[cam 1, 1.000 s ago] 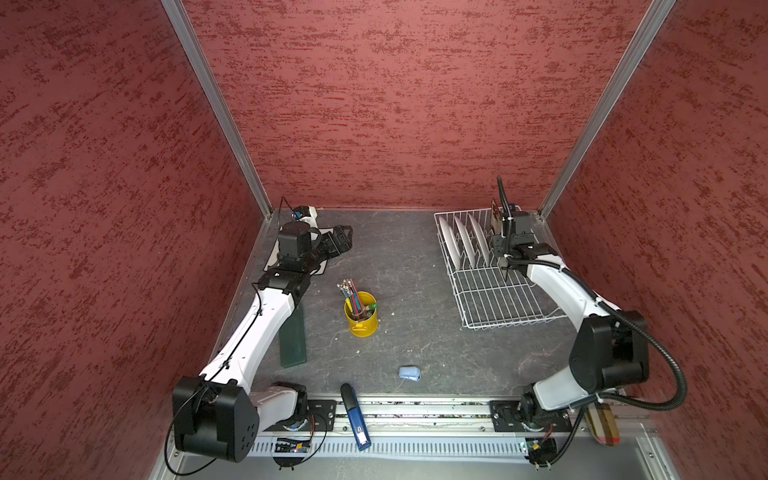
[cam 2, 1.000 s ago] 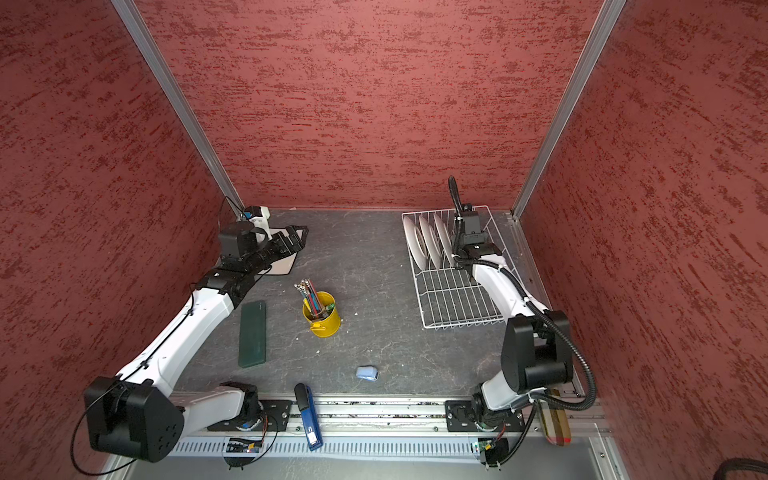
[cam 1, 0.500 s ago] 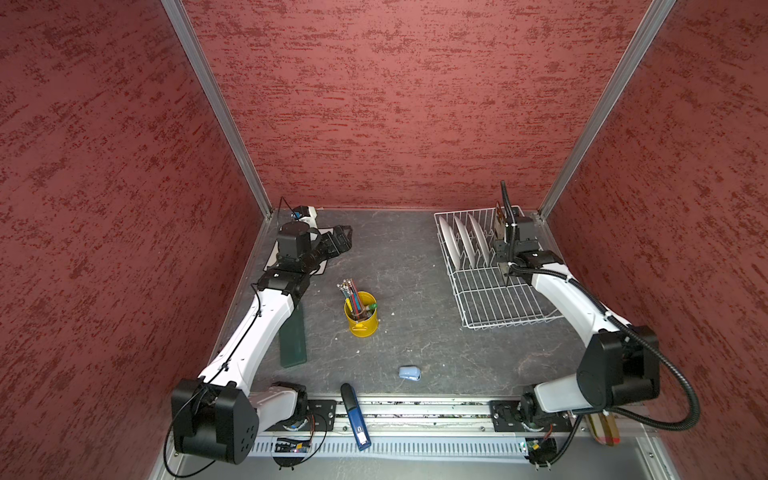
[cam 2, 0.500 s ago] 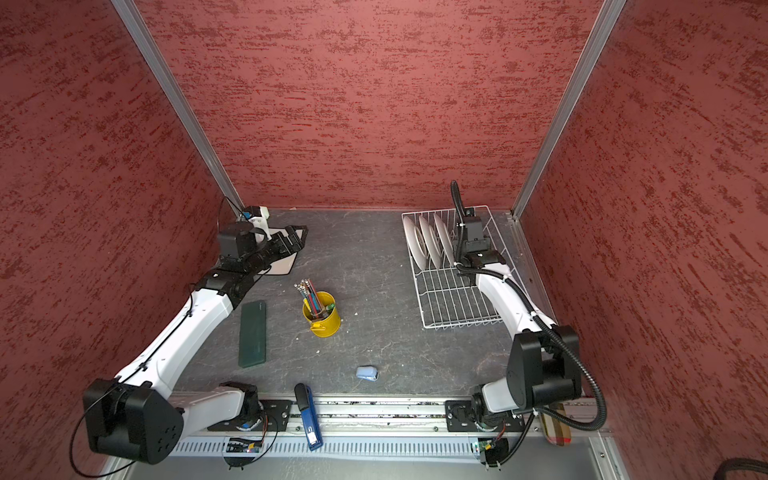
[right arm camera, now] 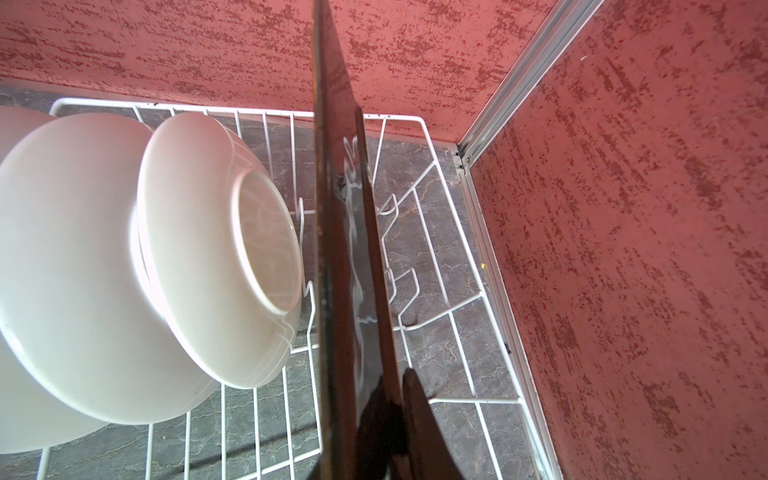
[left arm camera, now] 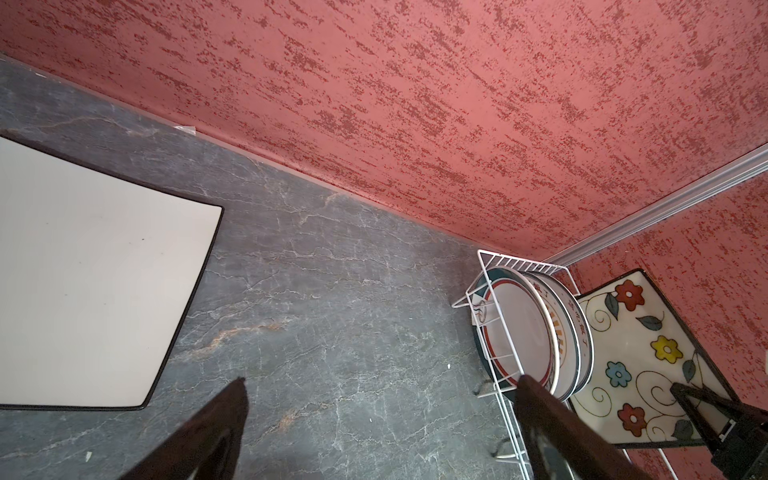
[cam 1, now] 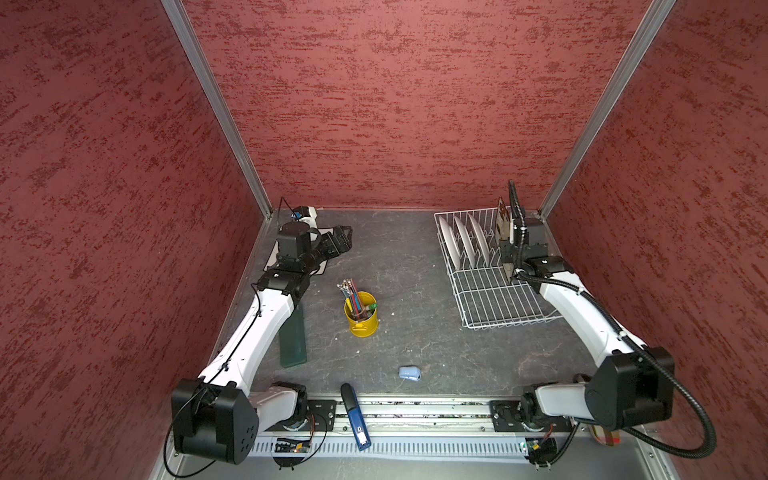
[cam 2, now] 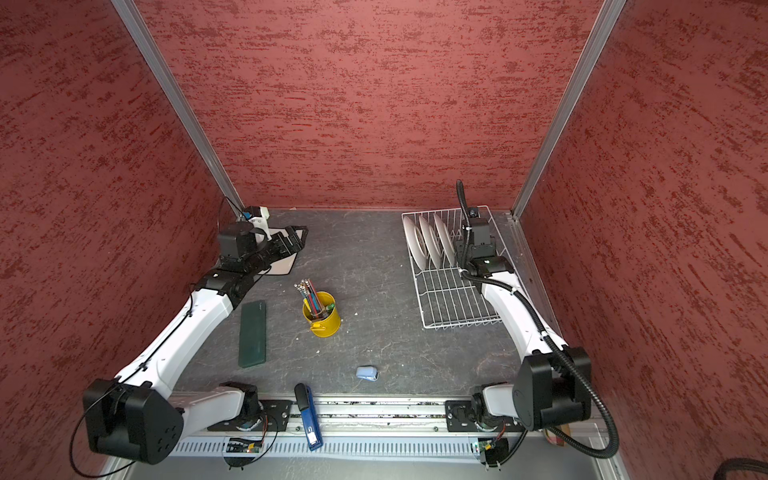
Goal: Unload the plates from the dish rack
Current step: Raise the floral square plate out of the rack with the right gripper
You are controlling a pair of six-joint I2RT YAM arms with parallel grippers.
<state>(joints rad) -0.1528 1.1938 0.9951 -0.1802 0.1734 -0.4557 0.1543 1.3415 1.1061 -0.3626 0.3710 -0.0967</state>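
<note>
Right gripper [right arm camera: 390,411]: clamped on flower plate [left arm camera: 636,357], upright at rack [cam 1: 494,299].
Left gripper [cam 1: 340,243]: wide apart, empty.
Rack: three round plates [cam 1: 457,245] inside.

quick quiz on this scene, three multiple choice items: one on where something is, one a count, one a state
1. Where does the yellow cup stand?
A. on the table, apart from the rack
B. inside the rack
C. on top of a plate

2. How many round plates stand in the rack?
A. one
B. three
C. five

3. What is the right end effector doing?
A. hanging open above the table
B. out of view
C. shut on the flowered square plate

Answers:
1. A, in both top views the cup stands on bare tabletop to the left of the rack.
2. B, three white discs stand on edge side by side at the rack's far end.
3. C, the right wrist view shows it pinching the plate's edge, with the plate upright over the rack.
</note>
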